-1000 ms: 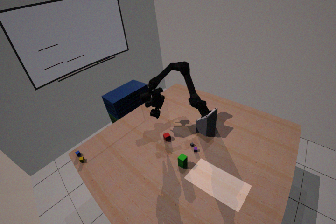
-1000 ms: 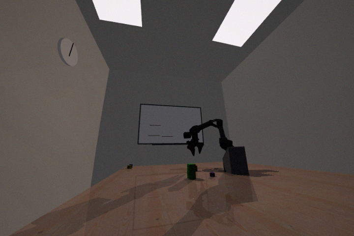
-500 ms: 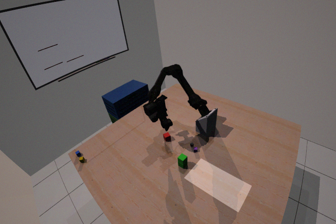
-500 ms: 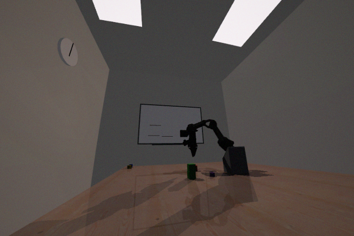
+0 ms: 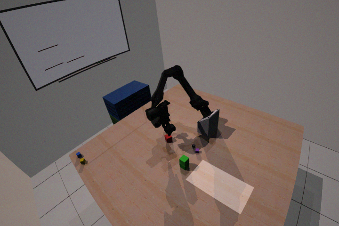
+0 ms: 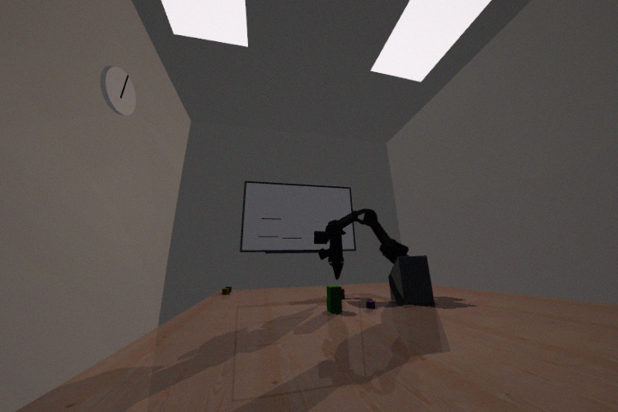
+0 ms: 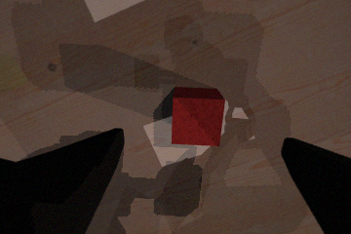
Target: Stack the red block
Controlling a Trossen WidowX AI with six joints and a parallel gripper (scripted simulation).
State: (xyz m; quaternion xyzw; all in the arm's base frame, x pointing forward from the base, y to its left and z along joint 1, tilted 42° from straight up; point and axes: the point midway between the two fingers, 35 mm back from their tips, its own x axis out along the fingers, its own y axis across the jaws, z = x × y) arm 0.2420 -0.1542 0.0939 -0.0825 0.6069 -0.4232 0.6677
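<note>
The red block [image 5: 168, 138] [image 7: 196, 121] lies on the wooden table. In the exterior view the red block [image 6: 342, 293] is mostly hidden behind the tower. The green tower [image 5: 184, 162] [image 6: 334, 299] stands upright on the table, in front of the red block in the top view, with nothing on top. My gripper [image 5: 170, 133] [image 6: 336, 277] [image 7: 202, 140] is open and empty and points down above the red block. In the wrist view the block shows between the two fingertips, a little ahead of them and nearer the left one.
A small purple block [image 5: 197, 150] [image 6: 370, 304] and a small dark object [image 5: 193, 146] lie between the tower and the grey arm base [image 5: 212, 125] [image 6: 414, 279]. A blue block [image 5: 78, 154] and a yellow block [image 5: 82, 161] lie near the table's left edge.
</note>
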